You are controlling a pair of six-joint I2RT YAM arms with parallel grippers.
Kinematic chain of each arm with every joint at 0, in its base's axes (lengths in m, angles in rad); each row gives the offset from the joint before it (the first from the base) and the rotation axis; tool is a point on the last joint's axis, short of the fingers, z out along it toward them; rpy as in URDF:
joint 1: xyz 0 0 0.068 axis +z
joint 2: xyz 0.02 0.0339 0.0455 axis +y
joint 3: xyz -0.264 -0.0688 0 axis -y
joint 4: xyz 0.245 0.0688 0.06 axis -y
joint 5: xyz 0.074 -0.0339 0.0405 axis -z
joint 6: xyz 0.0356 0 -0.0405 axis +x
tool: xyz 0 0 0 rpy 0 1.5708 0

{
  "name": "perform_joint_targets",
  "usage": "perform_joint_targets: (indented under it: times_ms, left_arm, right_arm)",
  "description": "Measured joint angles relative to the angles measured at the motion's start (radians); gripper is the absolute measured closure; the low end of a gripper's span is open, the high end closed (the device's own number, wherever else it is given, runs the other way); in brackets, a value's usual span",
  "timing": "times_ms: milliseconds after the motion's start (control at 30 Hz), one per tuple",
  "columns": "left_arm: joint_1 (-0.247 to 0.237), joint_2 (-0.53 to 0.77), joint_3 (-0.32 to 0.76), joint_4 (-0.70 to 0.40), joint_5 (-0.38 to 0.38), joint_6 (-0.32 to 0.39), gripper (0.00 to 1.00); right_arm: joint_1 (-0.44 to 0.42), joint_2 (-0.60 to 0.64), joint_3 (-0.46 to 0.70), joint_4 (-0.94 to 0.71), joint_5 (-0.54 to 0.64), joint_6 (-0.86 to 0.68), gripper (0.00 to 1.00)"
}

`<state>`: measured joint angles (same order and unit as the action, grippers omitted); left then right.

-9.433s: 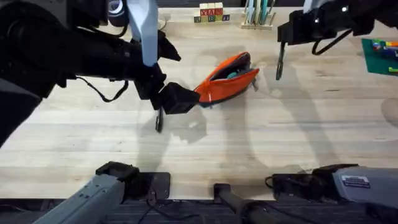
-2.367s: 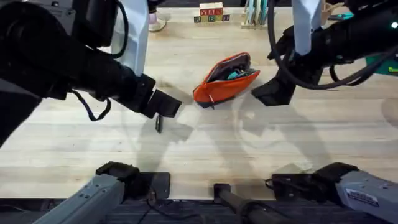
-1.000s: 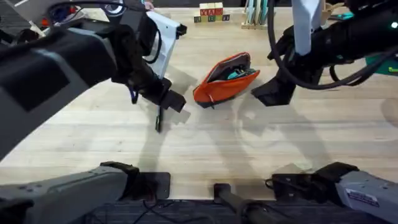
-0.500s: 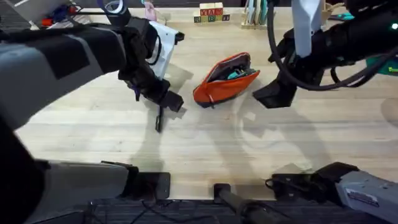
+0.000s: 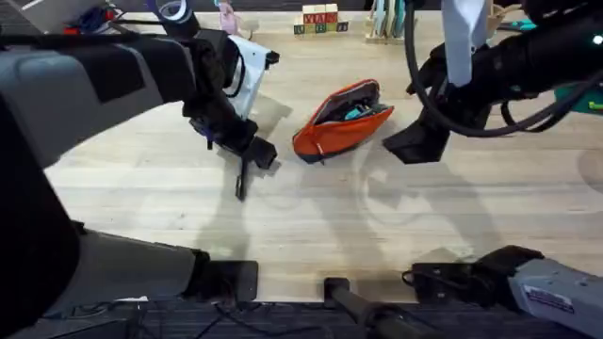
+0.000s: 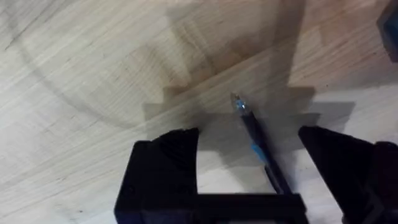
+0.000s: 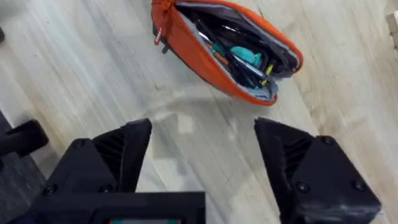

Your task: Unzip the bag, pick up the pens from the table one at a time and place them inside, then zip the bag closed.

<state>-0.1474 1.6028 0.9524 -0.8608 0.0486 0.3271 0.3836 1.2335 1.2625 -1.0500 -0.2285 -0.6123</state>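
Your left gripper [image 6: 249, 155] is spread wide directly above the pen [image 6: 258, 146], which lies flat on the table [image 5: 396, 235] between the two fingers, its long axis running roughly across the line of closure. The left arm is the nearer one; nothing obstructs the descent. The bag [image 5: 341, 120] lies unzipped a little to the right, between the arms. Your right gripper [image 7: 202, 162] waits open just beside it, holding nothing.

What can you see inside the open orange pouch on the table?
The pouch lies unzipped, mouth gaping. Inside, against its dark lining, sit slim dark pens and a teal item with a bit of yellow. Whatever lies deeper, under these and the fabric sides, is covered.
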Motion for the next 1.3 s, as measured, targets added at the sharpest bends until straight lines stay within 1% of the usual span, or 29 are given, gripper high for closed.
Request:
perform_joint_targets:
  times_ms: [133,200,267,367,400,500,600,633,1133,1200,1300]
  left_arm:
    - [0.0,0.0,0.0,0.001,0.0,0.002,0.051]
    - [0.0,0.0,0.0,0.004,-0.001,0.002,0.11]
    - [0.002,0.0,0.002,0.008,0.0,0.003,0.233]
    - [0.001,0.002,0.004,0.013,0.005,0.005,0.45]
    - [0.001,0.003,0.005,0.016,0.008,0.007,0.548]
    - [0.001,0.003,0.005,0.021,0.02,0.008,0.792]
    - [-0.001,0.003,0.006,0.021,0.031,0.007,0.923]
    - [-0.001,0.003,0.006,0.02,0.033,0.006,0.944]
    - [-0.001,0.003,0.009,0.019,0.033,0.006,0.956]
    - [-0.001,0.007,0.015,0.015,0.032,0.006,0.958]
    - [-0.001,0.025,0.038,-0.008,0.031,0.006,0.961]
  right_arm:
    - [0.0,0.0,0.0,0.0,0.001,0.0,0.003]
    - [0.0,0.0,0.0,0.0,0.0,0.0,0.003]
    - [0.0,0.0,0.0,0.0,0.001,0.0,0.003]
    - [0.0,0.0,0.0,0.0,0.001,0.0,0.003]
    - [0.0,0.0,0.0,0.0,0.001,0.0,0.003]
    - [0.0,0.0,0.0,0.0,0.001,0.0,0.003]
    - [0.0,0.0,0.0,0.0,0.001,0.0,0.003]
    - [0.0,0.0,0.0,0.0,0.001,0.0,0.003]
    - [-0.001,-0.003,0.0,0.003,0.001,0.019,0.004]
    - [-0.011,-0.015,0.0,0.005,0.0,0.027,0.004]
    - [-0.055,-0.048,0.0,0.005,0.0,0.045,0.004]
